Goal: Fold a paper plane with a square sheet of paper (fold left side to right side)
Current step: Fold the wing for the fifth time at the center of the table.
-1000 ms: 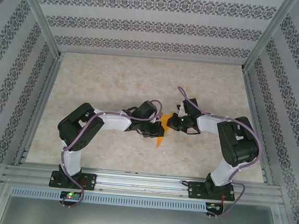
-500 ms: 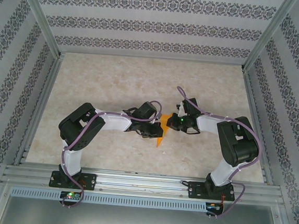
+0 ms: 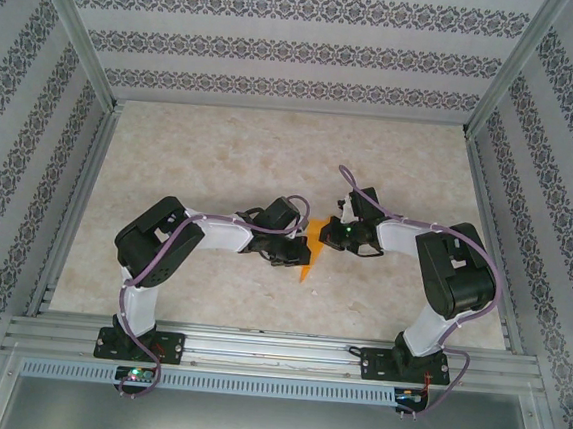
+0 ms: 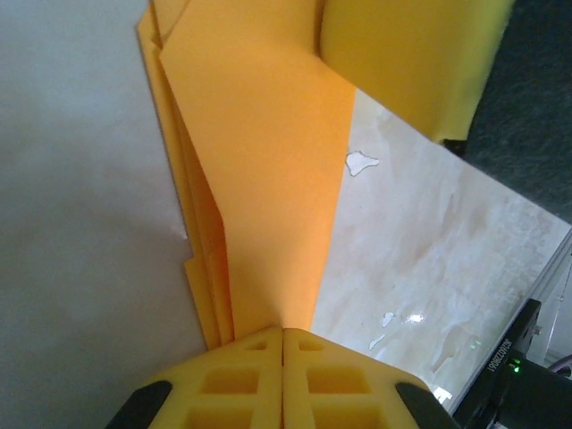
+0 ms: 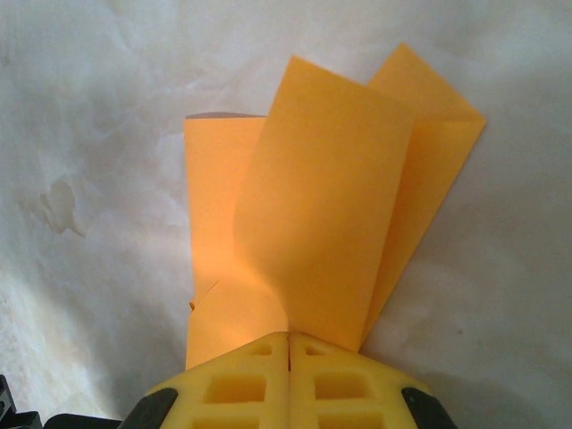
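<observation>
Where the left pincer (image 4: 283, 332) stands: its jaws are shut tight on the narrow end of the paper plane (image 4: 259, 179), and the stacked creases run away from the pads.
Right pincer (image 5: 288, 338): its jaws are likewise pressed together, clamped on the plane from the opposite side. Two loose flaps curl upward beyond the grip.
Paper plane, position: it is held between the two pincers above the middle of the bench (image 3: 221, 159), with its pointed tip toward the arm bases. Whether its underside touches the bench cannot be told.
Just changed: the left pincer has drawn the last small gap closed on the plane. The right pincer has stayed clamped throughout.
Meaning for the task: in my judgement both grips are now firm enough to carry a flap from left to right or to set a crease. The flaps are not yet flattened, so the fold looks unfinished.
Against the earlier frame: the left arm's elbow sits slightly nearer the plane. The plane's tip has barely shifted, and the right arm is as it was.
Bench around the plane: pale marbled surface.
</observation>
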